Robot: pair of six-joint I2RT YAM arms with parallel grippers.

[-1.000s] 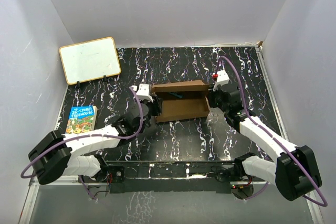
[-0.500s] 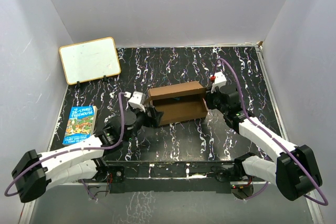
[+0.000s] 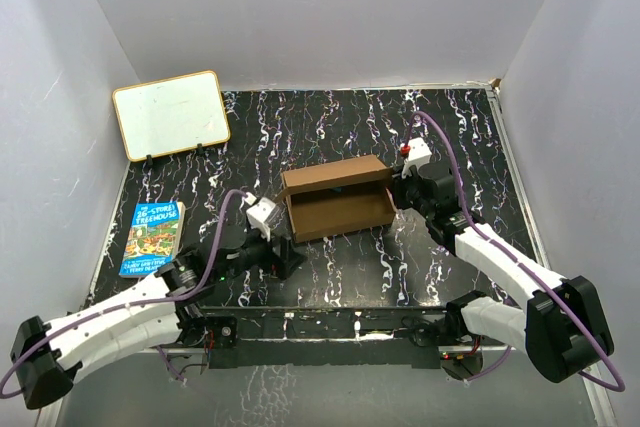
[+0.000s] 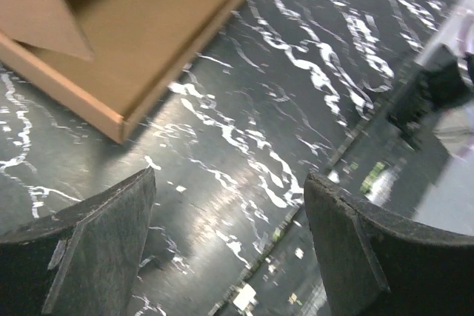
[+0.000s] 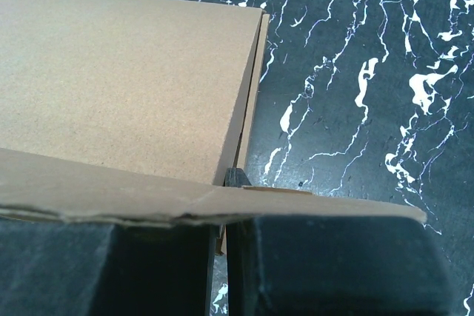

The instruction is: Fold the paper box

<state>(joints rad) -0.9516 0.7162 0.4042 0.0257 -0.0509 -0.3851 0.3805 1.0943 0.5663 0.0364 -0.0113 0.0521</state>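
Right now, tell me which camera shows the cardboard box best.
Top external: it shows the whole paper box, an open tray with its back flap raised. The left wrist view catches only one tray corner; the right wrist view shows just a panel and an edge, close up at the right gripper.

We see even, bright overhead light, glare on the glossy table (image 4: 244, 212), and blurred wrist-view edges.

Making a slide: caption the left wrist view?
Open left gripper hovers over the marbled table, apart from the paper box.
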